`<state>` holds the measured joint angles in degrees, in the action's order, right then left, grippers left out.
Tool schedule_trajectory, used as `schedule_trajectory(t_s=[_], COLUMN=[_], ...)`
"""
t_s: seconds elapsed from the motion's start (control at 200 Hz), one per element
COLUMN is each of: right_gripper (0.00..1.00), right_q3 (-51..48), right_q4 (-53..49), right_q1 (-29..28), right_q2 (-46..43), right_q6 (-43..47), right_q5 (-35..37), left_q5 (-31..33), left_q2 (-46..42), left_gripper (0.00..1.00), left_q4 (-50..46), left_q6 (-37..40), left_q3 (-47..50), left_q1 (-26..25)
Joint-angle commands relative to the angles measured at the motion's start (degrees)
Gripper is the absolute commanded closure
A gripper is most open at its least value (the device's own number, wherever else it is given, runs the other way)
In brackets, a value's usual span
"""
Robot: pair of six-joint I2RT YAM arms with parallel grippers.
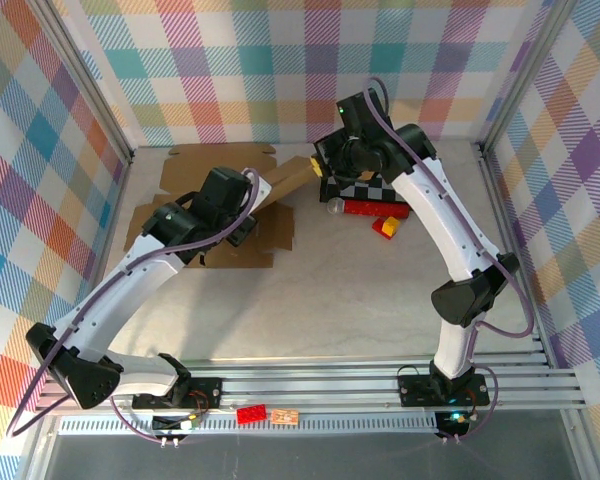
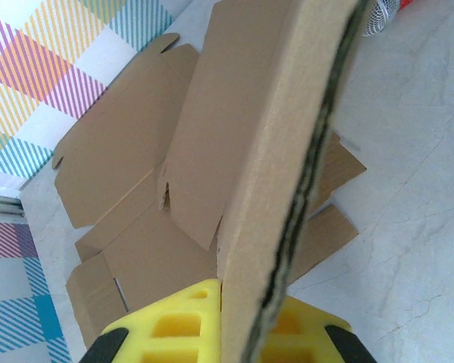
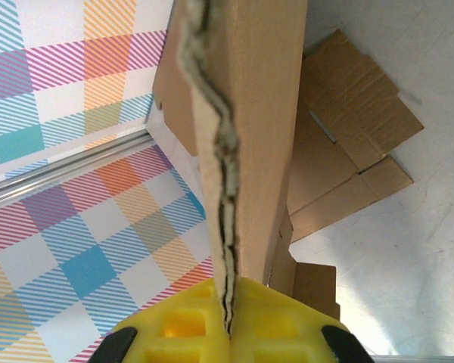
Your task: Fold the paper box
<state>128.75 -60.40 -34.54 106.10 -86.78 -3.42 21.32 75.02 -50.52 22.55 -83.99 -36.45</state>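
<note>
Both jaws are pinched nearly closed on the same raised flap, one at each end.

From the top view, the left gripper [image 1: 252,212] and right gripper [image 1: 320,168] face each other along the flap [image 1: 288,185]. It stands up off the box [image 1: 215,165], which lies flat at the far left of the table [image 1: 360,290]. I judge the two-ended hold is meant to make the crease run straight as that wall goes up. Bricks [image 1: 375,208] sit just beside the right gripper, close enough to mind. The left wrist hides its fingertips here.

In the left wrist view, yellow fingers [image 2: 174,329] squeeze a doubled edge that runs up the frame. The rest of the box spreads flat beyond it, with its near corner cut off.

In the right wrist view the pinch is the same, a ragged edge rising from between the pads [image 3: 181,318]. What lies behind the flap is the rest of the box, spread flat.
</note>
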Motion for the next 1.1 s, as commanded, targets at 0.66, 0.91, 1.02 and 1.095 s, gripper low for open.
schedule_trajectory(t_s=[0.66,0.91,1.02,1.095], right_gripper=[0.70,0.73,0.73,0.76], right_q3=[6.8,9.1,9.7,9.9], right_q4=[-0.8,-2.0,-2.3,-2.4], right_q1=[-6.4,-6.4,-6.4,-6.3], right_q2=[5.6,7.9,8.6,9.0], right_q6=[1.3,2.3,2.8,3.1], right_q5=[4.0,4.8,5.4,5.8], left_q5=[1.3,2.3,2.9,3.2], left_q2=[2.9,3.0,3.1,3.2], left_gripper=[1.00,1.00,1.00,1.00], left_q4=[-1.9,-1.7,-1.5,-1.5], left_q6=[-0.6,-0.2,0.0,0.0], left_q3=[-5.6,-5.9,-6.1,-6.4], left_q1=[-0.8,-1.3,-1.5,-1.7])
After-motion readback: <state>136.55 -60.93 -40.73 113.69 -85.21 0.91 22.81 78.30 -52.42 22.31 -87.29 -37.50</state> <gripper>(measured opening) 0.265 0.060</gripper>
